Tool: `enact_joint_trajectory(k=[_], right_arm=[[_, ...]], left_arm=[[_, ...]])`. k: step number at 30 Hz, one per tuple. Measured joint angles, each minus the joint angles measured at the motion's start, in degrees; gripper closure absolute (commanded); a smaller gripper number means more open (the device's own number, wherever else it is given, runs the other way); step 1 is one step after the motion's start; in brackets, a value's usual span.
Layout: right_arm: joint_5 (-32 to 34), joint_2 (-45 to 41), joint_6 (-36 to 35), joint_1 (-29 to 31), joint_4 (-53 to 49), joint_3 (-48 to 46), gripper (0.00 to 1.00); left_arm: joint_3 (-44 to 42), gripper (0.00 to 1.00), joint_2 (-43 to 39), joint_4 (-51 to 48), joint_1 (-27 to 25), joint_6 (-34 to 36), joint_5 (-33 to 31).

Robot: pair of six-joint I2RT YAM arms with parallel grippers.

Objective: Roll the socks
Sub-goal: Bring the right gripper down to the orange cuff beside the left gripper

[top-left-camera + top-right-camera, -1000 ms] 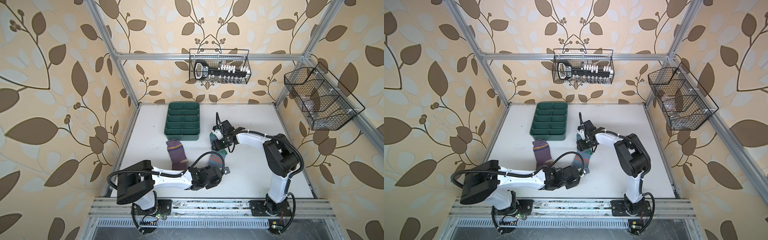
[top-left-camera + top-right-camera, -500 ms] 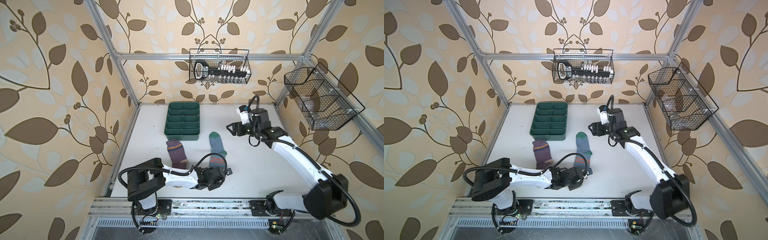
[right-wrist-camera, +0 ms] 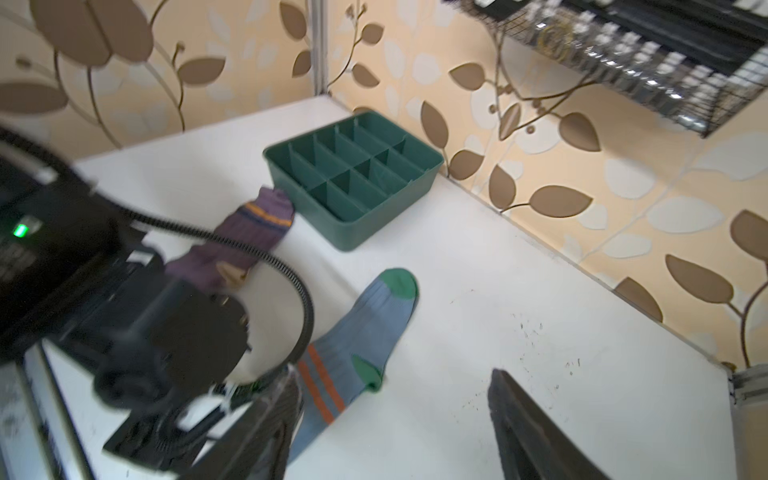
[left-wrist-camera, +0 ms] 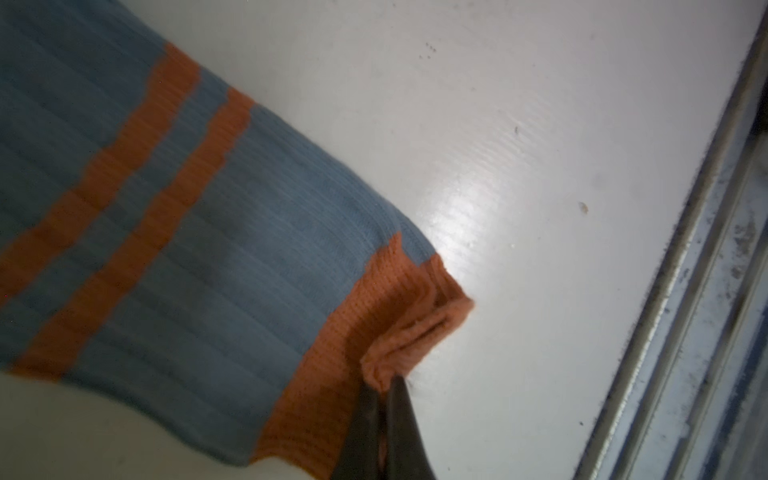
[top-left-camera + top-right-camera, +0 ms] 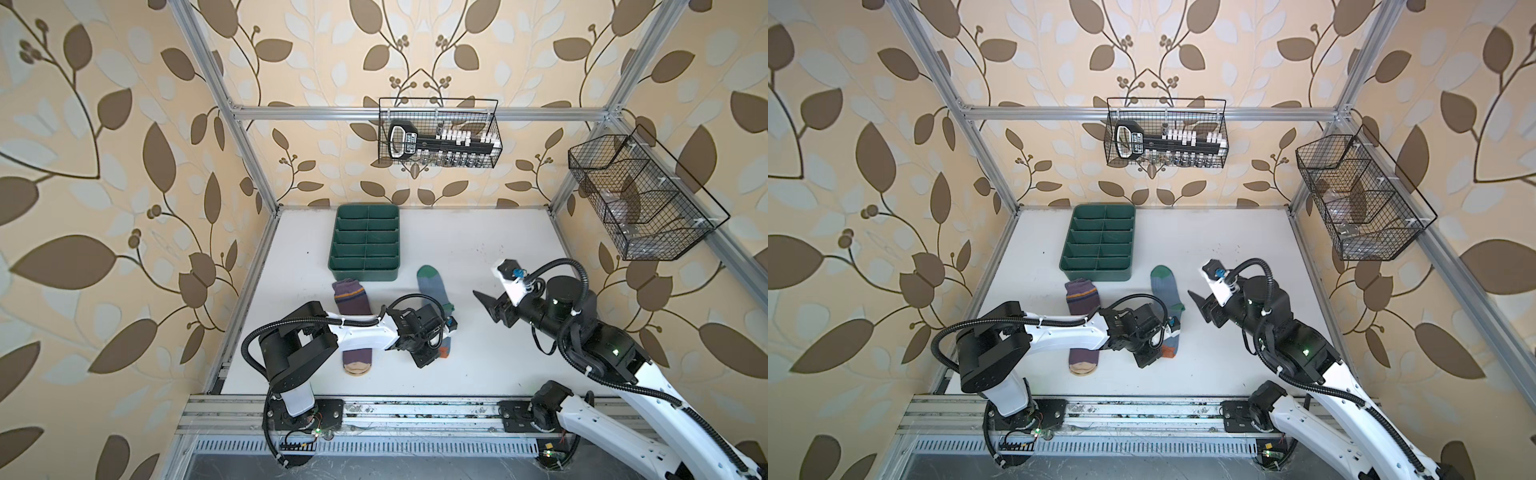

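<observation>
The grey-blue sock [image 5: 432, 291] [image 5: 1165, 291] [image 3: 370, 328] lies flat and straight on the white table, green toe toward the back and orange cuff toward the front. My left gripper [image 4: 384, 384] [image 5: 430, 358] [image 5: 1148, 357] is shut on a bunched corner of that orange cuff [image 4: 409, 332]. The purple sock [image 5: 349, 297] [image 5: 1081, 297] [image 3: 249, 226] lies to its left, partly under my left arm, with its tan toe at the front. My right gripper [image 3: 395, 376] [image 5: 492, 307] [image 5: 1202, 303] hangs open and empty above the table, right of the grey-blue sock.
A green divided tray [image 5: 365, 272] [image 5: 1098, 272] [image 3: 353, 239] stands at the back, just behind both socks. Wire baskets hang on the back wall [image 5: 438, 133] and the right wall [image 5: 640, 199]. The metal front rail [image 4: 685, 291] runs close to the left gripper.
My right gripper has left the toe of the grey-blue sock and drawn back to the right, above the table. The sock now lies straight. The left gripper stays shut at the cuff.
</observation>
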Motion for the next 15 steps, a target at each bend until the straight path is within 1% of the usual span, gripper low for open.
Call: enact_joint_trajectory(k=[2,4,7,9,10,12,15], right_arm=[[4.1,1.6,-2.7,6.8,-3.3,-0.8,0.27],[8.6,4.0,-4.7,14.9,-6.0,-2.8,0.27],[15.7,8.3,-6.2,27.1,-8.3,-7.5,0.27],[19.9,10.6,-6.7,33.4,-8.7,-10.5,0.27],[21.6,11.6,-6.9,35.6,-8.6,-11.8,0.26],[24.5,13.6,-7.3,38.2,-7.6,-13.8,0.26],[27.1,16.6,-8.6,39.1,-3.9,-16.4,0.26]], left_arm=[[0.9,1.00,1.0,-0.1,1.2,-0.5,2.4],[1.9,1.00,2.2,-0.2,2.5,-1.2,4.8],[3.5,1.00,3.6,-1.1,3.8,-1.6,7.6],[4.5,1.00,4.4,-1.9,4.4,-1.6,8.8],[5.0,1.00,4.8,-2.4,4.5,-1.6,9.2],[5.5,1.00,5.2,-3.1,4.8,-1.6,9.7],[5.8,1.00,5.5,-3.6,5.2,-1.5,10.4]])
